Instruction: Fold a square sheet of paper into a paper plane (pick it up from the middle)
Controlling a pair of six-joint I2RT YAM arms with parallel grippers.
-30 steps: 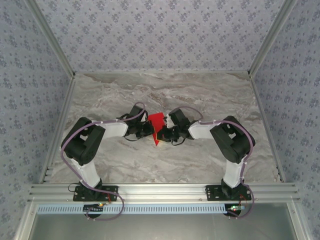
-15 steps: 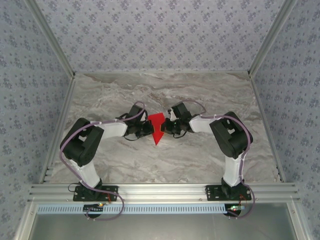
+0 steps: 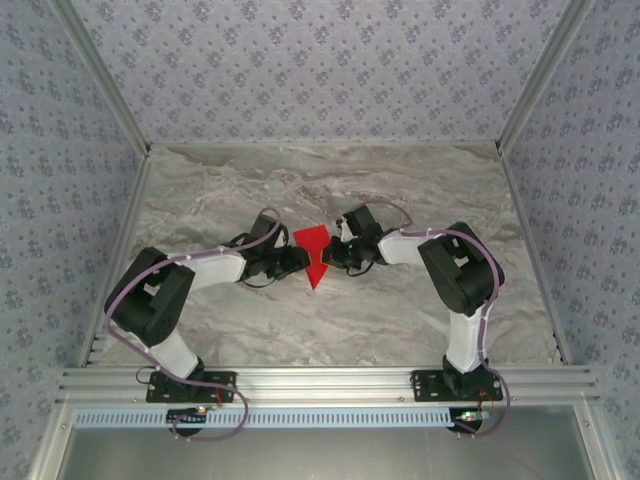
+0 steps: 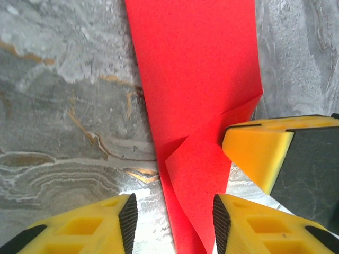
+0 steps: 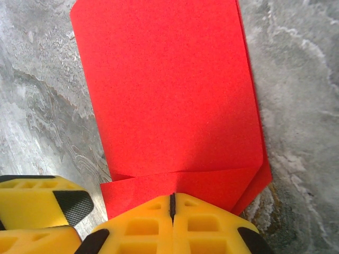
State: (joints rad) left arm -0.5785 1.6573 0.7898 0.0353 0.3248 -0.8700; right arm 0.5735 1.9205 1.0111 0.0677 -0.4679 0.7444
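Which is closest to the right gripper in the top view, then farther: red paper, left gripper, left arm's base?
1. The red paper, pinched in the right gripper.
2. The left gripper, just across the paper.
3. The left arm's base, at the table's near left edge.

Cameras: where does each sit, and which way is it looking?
Top external: above and behind the bases, looking down at the table; both arms show.
Left wrist: on the left arm, looking down past the open left gripper at the red paper.
Right wrist: looking down past the right gripper, shut on the paper's edge.
Shared: the red paper in all three.
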